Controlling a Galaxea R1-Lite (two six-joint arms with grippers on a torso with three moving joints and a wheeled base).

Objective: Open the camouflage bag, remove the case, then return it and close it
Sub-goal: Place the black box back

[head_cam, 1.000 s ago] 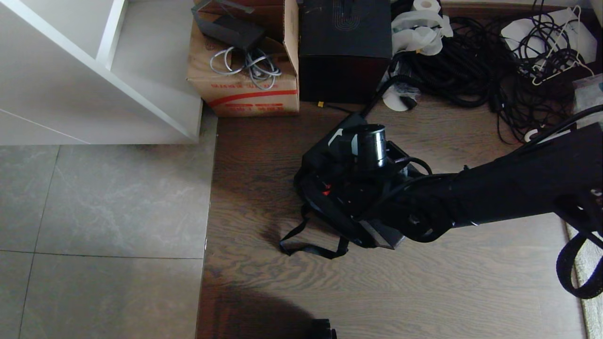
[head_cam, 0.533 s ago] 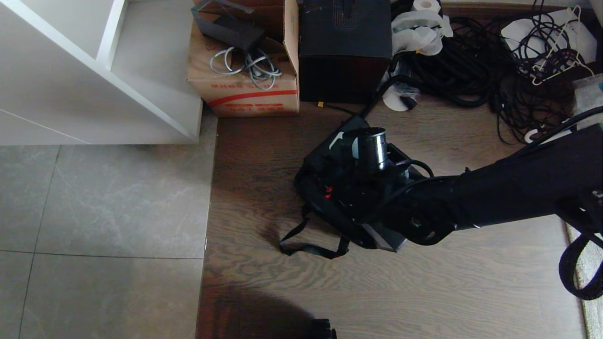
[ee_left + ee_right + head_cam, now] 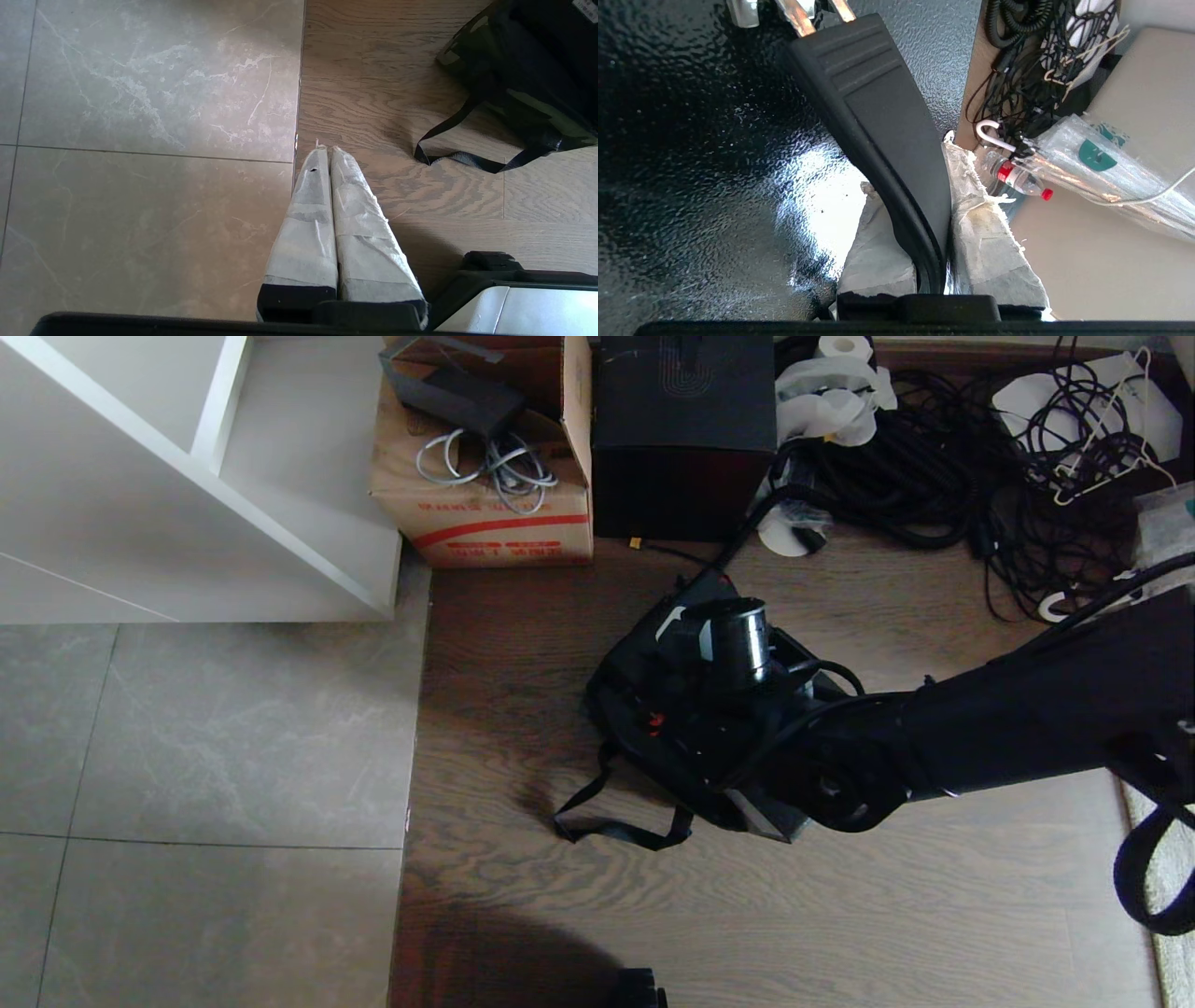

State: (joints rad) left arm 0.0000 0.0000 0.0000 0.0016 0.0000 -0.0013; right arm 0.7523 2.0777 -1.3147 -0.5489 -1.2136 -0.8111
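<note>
The camouflage bag [image 3: 658, 767] sits on the wood floor, its black strap [image 3: 607, 826] trailing toward me; the left wrist view shows it too [image 3: 537, 102]. The case [image 3: 644, 653], black with a small red knob [image 3: 656, 719], stands in the bag's mouth under my right wrist [image 3: 742, 635]. In the right wrist view my right gripper [image 3: 908, 163] is shut on the case's black bar handle [image 3: 873, 93], beside the case's pebbled black face [image 3: 691, 140]. My left gripper [image 3: 325, 149] hangs shut and empty over the seam between tile and wood.
A cardboard box [image 3: 485, 476] and a larger black cube box [image 3: 686, 439] stand behind the bag. Tangled black cables [image 3: 934, 476] lie at the back right, with a water bottle [image 3: 1020, 179] near them. A white shelf unit [image 3: 187, 476] stands at the left.
My right wrist and the case in its grip have barely shifted. The left arm has not moved.
</note>
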